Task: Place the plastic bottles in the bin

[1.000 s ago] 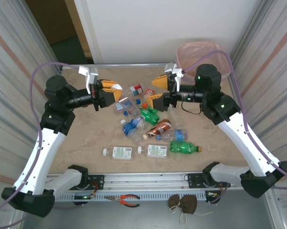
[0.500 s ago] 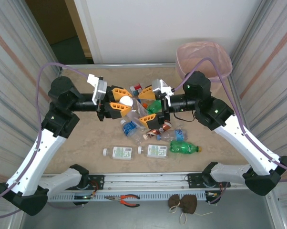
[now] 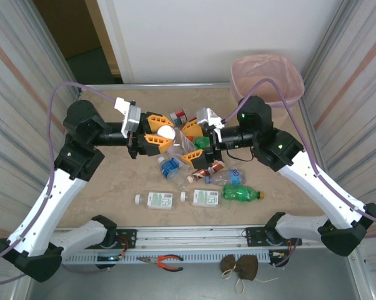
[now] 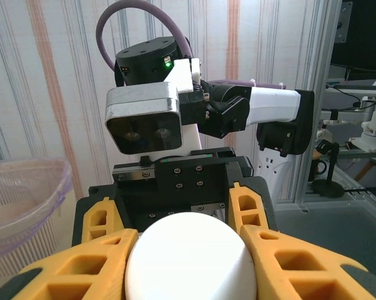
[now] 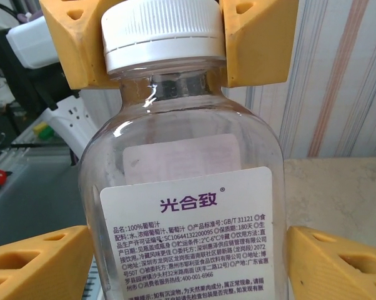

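A clear plastic bottle (image 3: 178, 145) with a white cap and a white printed label (image 5: 188, 237) hangs over the middle of the table. My left gripper (image 3: 163, 132) is shut on its cap (image 4: 191, 256). My right gripper (image 3: 189, 144) faces it, open, with one orange finger (image 5: 41, 262) on each side of the bottle's body. The beige bin (image 3: 288, 94) with its pink liner stands at the far right corner, and its rim (image 4: 25, 187) shows in the left wrist view. Several more bottles lie below, among them a blue-labelled one (image 3: 170, 167) and a green one (image 3: 241, 194).
Two white-labelled bottles (image 3: 158, 200) (image 3: 204, 197) lie near the front edge. A brown-labelled bottle (image 3: 208, 169) lies under the right gripper. Orange-handled pliers (image 3: 166, 260) and a brown pouch (image 3: 240, 267) rest on the front rail. Corrugated walls close in both sides.
Both arms have swung inward and now meet over the pile. The left gripper has carried the clear bottle by its cap toward the right gripper, whose fingers have come round its body.
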`<act>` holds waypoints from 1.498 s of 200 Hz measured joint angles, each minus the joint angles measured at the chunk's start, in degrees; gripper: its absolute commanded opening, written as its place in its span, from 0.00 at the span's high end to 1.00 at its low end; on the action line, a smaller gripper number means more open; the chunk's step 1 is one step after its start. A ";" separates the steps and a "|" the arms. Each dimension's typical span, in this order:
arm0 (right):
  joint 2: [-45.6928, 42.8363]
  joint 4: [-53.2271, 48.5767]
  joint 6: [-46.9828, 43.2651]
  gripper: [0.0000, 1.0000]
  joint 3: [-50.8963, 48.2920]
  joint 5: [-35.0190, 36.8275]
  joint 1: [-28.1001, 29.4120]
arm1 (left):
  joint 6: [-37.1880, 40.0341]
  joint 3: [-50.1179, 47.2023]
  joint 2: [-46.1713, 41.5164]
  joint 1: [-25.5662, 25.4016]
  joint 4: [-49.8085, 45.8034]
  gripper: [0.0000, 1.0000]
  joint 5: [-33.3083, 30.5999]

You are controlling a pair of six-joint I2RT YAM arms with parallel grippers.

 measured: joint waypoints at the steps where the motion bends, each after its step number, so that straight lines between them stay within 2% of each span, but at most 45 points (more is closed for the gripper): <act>1: 0.00 0.00 0.00 0.22 0.00 0.00 0.00 | 0.00 0.02 0.02 0.00 0.02 0.83 0.00; 51: 0.44 -0.02 0.02 0.25 0.00 -0.22 0.46 | -0.02 0.02 0.13 -0.46 0.04 0.83 0.00; 90: 0.66 -0.04 -0.81 0.39 0.00 -0.22 0.57 | -0.46 0.02 0.28 -0.66 0.04 0.82 0.00; 126: 0.66 -0.11 -1.20 0.44 0.00 -0.20 0.57 | -0.50 0.02 0.31 -0.74 0.04 0.64 -0.44; 138: 0.66 -0.02 -1.22 0.45 0.00 -0.15 0.57 | -0.52 0.02 0.07 -0.76 0.02 0.52 -0.87; 158: 0.63 -0.20 -1.22 0.45 0.00 0.39 0.66 | -0.24 -0.42 -0.83 -0.92 0.33 0.41 -3.63; 174: 0.57 -0.46 -1.22 0.45 0.00 1.79 0.63 | 0.11 -1.14 -2.19 -0.92 0.66 0.36 -6.45; 195: 0.13 -0.57 -1.18 0.45 0.00 4.17 -0.15 | 0.85 -2.60 -4.72 -0.92 1.09 0.34 -10.43; 231: -1.44 0.04 2.14 0.43 0.00 9.94 -5.57 | 1.42 -5.05 -8.33 -0.92 1.07 0.34 -16.48; 262: -1.25 2.62 9.97 0.45 0.55 18.08 -12.76 | 1.75 -6.05 -9.25 -0.92 0.87 0.35 -20.17; 278: 0.39 3.10 15.58 0.49 2.25 24.22 -16.76 | 1.77 -6.67 -9.44 -0.92 0.85 0.35 -21.24; 299: 3.13 4.13 23.39 0.60 4.13 32.52 -21.84 | 1.77 -7.19 -9.55 -0.92 0.63 0.35 -22.27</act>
